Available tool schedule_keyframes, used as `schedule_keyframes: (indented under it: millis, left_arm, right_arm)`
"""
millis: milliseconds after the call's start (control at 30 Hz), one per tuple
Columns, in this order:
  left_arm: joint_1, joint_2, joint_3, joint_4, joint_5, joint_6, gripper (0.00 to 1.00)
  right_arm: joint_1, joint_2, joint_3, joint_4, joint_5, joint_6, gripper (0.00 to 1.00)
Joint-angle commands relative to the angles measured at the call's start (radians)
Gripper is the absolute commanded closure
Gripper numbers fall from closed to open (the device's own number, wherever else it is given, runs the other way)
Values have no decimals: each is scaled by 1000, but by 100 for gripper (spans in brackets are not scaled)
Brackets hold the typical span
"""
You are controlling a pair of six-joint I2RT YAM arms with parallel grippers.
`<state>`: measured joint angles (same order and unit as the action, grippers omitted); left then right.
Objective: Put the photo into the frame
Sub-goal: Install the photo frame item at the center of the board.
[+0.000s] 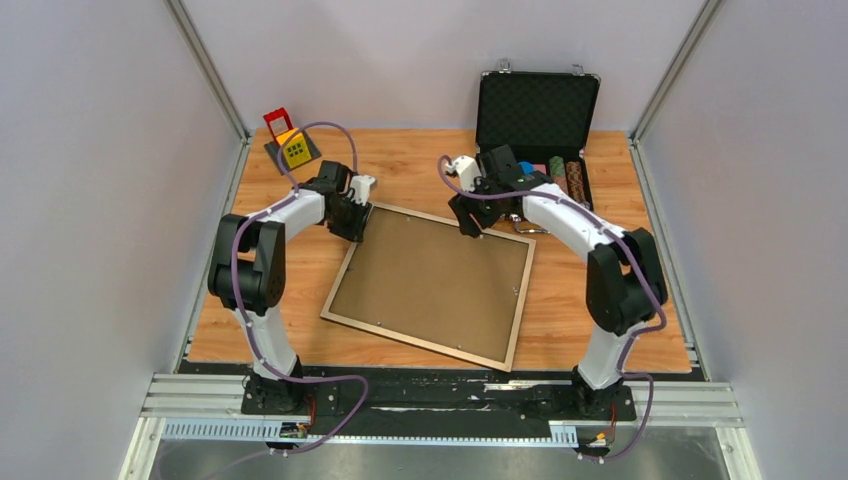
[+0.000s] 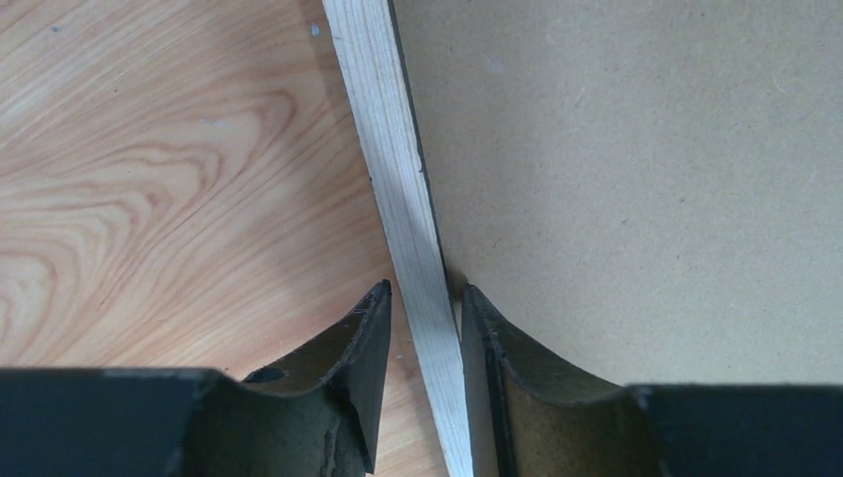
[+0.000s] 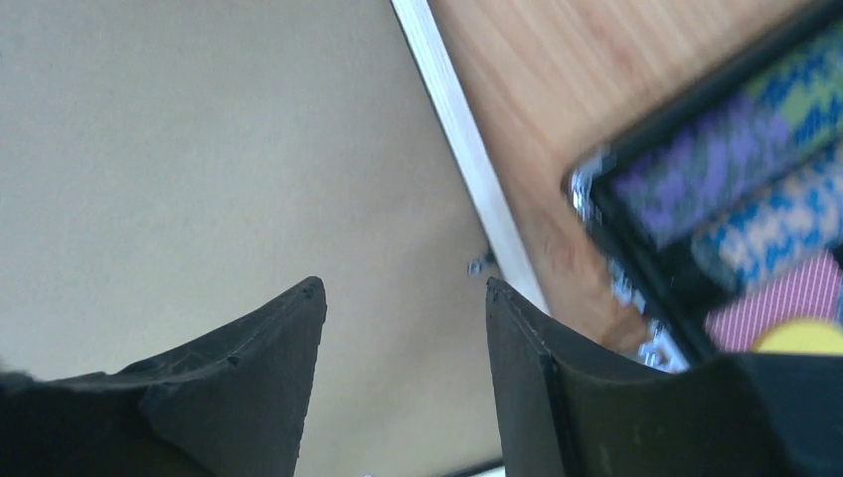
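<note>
A wooden table [image 1: 420,170] is being viewed from above, with two robot arms reaching in from its near edge. The frame [image 1: 428,343] is being shown lying flat near the middle of the table, turned a little askew, its pale wood face upward. The opening inside its rails is being filled by a plain brown backing board [image 1: 435,280].

The far left corner of the frame is being closed on by the left gripper [image 1: 355,228]. In the left wrist view, the pale rail lies between two black fingers [image 2: 363,348], one on the table side and one over the board.

The right gripper [image 1: 472,228] is being held at the frame's far rail, toward the right corner. Its fingers are being held apart just above the board, gripping nothing.

An open black case [image 1: 537,105] holding coloured pieces is being shown at the far right of the table, just beyond the frame. A small red and yellow object [image 1: 288,140] is being shown at the far left corner.
</note>
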<state>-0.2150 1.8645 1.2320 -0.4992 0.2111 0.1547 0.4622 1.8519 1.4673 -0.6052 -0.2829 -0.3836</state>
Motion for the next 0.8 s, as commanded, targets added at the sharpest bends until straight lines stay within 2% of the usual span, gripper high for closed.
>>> schedule_keyframes:
  millis: [0,200,333,367,600,767]
  left_arm:
    - [-3,21,13,36,10,-47,62]
    - [-1,20,-21,24,26,-85,75]
    - [-1,10,-40,3,28,-95,98]
    - [-1,8,-41,-8,28,-97,99]
    - [24,-40,-73,-47,53,-145,100]
    - [87,-46,-87,-94,85,-146,100]
  right_arm:
    - [-46,-168,-145,-20,48,111,41]
    - [-139,-340,-350,-22,48,149,42]
    - [-238,-378,-422,-31,-2,160,43]
    - [-259,-376,-433,-34,-14,162,44]
    - [-309,-321,-473,-33,-55,178,46]
    - [-312,-318,-494,-28,-99,171,46]
